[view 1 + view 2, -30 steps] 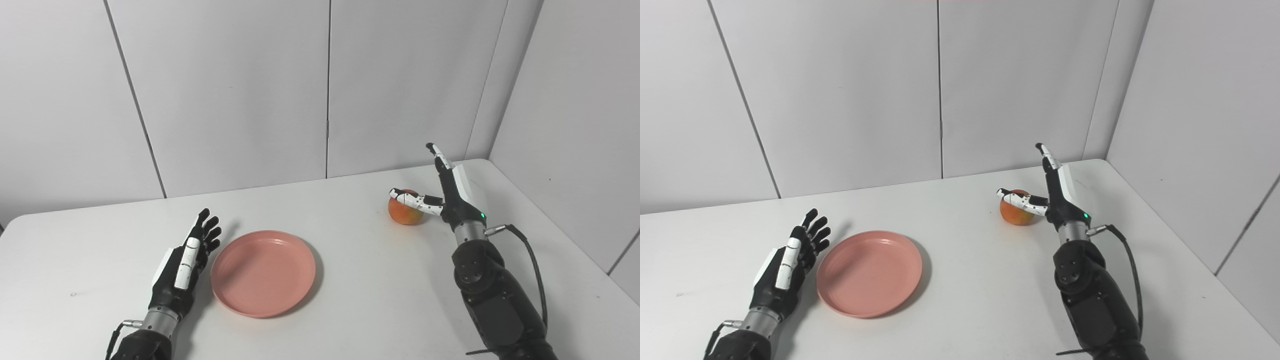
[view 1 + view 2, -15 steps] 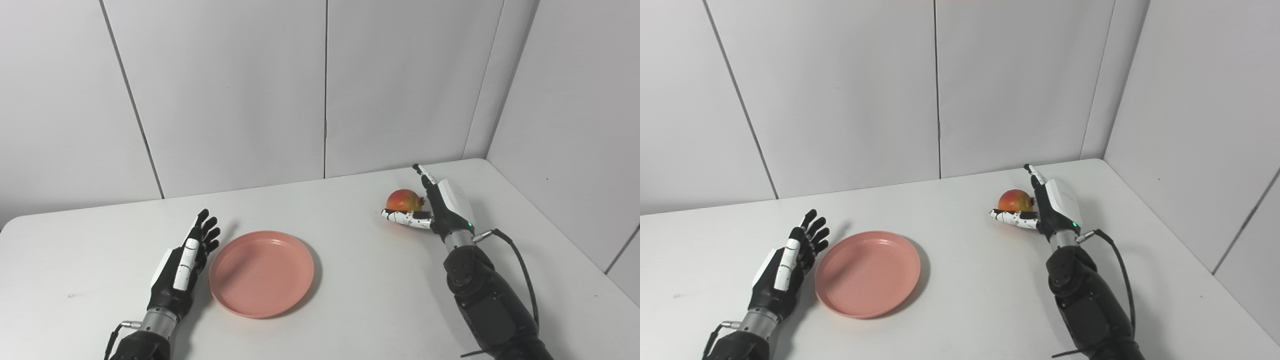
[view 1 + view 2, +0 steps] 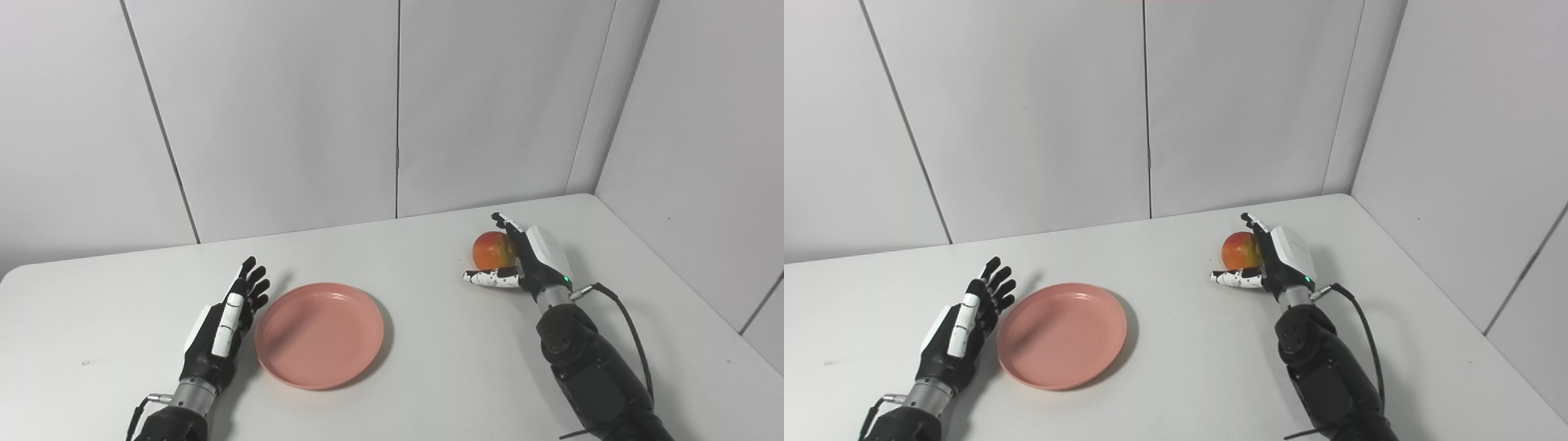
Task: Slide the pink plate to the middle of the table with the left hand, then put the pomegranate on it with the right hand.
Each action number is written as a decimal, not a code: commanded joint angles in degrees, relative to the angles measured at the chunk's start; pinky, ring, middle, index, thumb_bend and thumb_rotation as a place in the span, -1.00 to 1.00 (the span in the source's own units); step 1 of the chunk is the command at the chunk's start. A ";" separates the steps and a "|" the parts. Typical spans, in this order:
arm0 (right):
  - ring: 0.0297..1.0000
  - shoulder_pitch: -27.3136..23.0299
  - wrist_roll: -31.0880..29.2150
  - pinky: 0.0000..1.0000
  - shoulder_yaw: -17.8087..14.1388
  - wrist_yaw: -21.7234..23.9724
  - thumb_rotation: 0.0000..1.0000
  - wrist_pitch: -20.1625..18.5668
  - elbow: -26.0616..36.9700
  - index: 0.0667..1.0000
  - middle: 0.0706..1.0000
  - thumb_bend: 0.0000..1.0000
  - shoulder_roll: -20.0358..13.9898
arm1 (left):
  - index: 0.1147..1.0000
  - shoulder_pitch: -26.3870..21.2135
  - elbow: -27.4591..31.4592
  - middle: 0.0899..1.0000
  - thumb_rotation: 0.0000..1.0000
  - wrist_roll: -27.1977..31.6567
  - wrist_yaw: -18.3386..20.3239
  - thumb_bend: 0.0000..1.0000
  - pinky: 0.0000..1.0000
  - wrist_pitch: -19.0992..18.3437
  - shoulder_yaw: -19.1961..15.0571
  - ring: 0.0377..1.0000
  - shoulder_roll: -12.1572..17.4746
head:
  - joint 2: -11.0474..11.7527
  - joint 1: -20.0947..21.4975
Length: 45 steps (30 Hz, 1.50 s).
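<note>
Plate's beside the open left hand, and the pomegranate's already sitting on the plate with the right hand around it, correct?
Not quite. In the left eye view the pomegranate rests on the bare table, well right of the plate. The right hand does cup it; the left hand lies open beside the plate.

Right hand (image 3: 528, 260) lower than a second ago, fingers now curved around the pomegranate (image 3: 490, 250), thumb beneath.

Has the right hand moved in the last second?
Yes. The right hand has dropped from above the pomegranate to cup its right side, thumb in front.
</note>
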<state>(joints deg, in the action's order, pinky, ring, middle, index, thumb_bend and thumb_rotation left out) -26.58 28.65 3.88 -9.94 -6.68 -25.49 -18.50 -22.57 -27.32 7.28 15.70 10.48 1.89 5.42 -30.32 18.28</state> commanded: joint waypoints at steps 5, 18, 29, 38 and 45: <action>0.25 -2.70 -1.78 0.05 -1.47 -4.10 -0.96 3.91 0.75 0.45 0.38 0.51 0.10 | 1.00 1.38 -0.43 0.97 1.00 0.15 0.57 0.29 0.93 1.01 -0.08 0.94 0.41 | -0.15 -0.08; -0.16 -2.56 -1.50 -0.08 -1.88 -11.45 -1.00 7.09 -0.45 -0.07 -0.05 0.03 0.90 | 1.00 1.67 0.39 0.98 1.00 0.05 0.63 0.30 0.94 0.44 -0.06 0.94 0.38 | -0.37 -0.15; -0.16 -2.80 -1.38 -0.13 -1.94 -16.14 -1.00 11.25 -2.15 -0.06 -0.08 0.03 1.20 | 1.00 1.65 0.52 0.98 1.00 0.10 0.57 0.29 0.94 0.16 -0.10 0.94 0.20 | -0.44 -0.28; -0.19 -2.89 -1.28 -0.15 -2.01 -17.77 -1.00 12.95 -1.83 -0.02 -0.10 0.03 1.41 | 1.00 1.69 0.73 0.98 1.00 -0.14 0.48 0.28 0.94 0.19 0.06 0.94 0.12 | -0.54 -0.82; -0.20 -2.47 -1.00 -0.16 -1.87 -17.46 -1.00 14.33 1.40 0.00 -0.10 0.03 1.70 | 1.00 1.53 0.52 0.98 1.00 -0.35 0.18 0.33 0.94 0.18 0.20 0.94 -0.25 | -0.59 -2.36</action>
<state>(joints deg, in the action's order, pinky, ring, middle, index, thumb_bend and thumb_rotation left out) -26.30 27.13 2.40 -25.64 4.13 -26.82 -16.25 -22.03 -26.34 7.28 16.05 10.06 1.93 5.40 -30.85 16.00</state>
